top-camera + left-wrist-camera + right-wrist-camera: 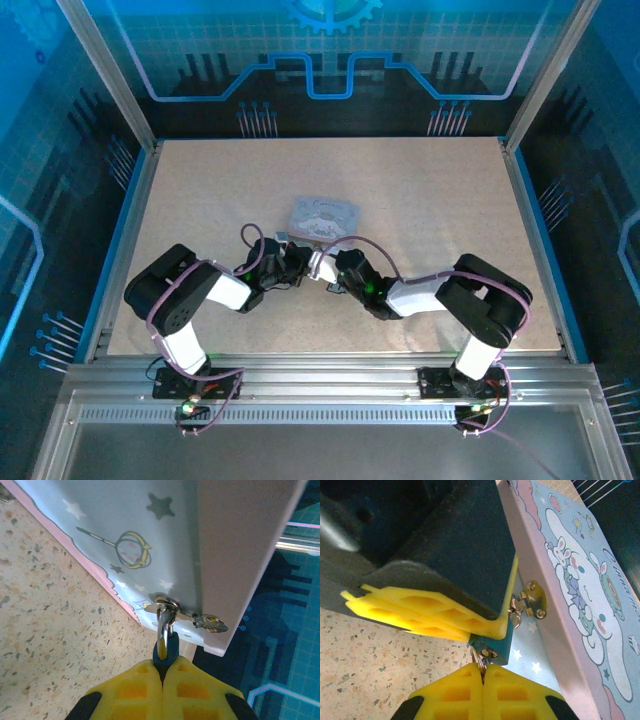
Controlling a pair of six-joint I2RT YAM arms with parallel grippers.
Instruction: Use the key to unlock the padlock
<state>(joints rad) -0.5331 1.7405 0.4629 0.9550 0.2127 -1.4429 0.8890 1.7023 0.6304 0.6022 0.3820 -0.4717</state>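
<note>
At the near table edge, 2 white-and-black jointed arms: left arm and right arm, both bent inward, trailing purple cables. At their meeting point, 2 grippers with ribbed yellow pads. Left gripper pressed together on 1 padlock, a small dark teal block whose silvery curved shackle hooks through 1 metal hasp. Right gripper pinched tight on 1 key, a thin silvery piece touching the padlock's keyhole face; depth of entry impossible to tell. Just behind, 1 rectangular tin, pale blue with stars and a cartoon rabbit, pink-edged, flat on the speckled beige table.
</note>
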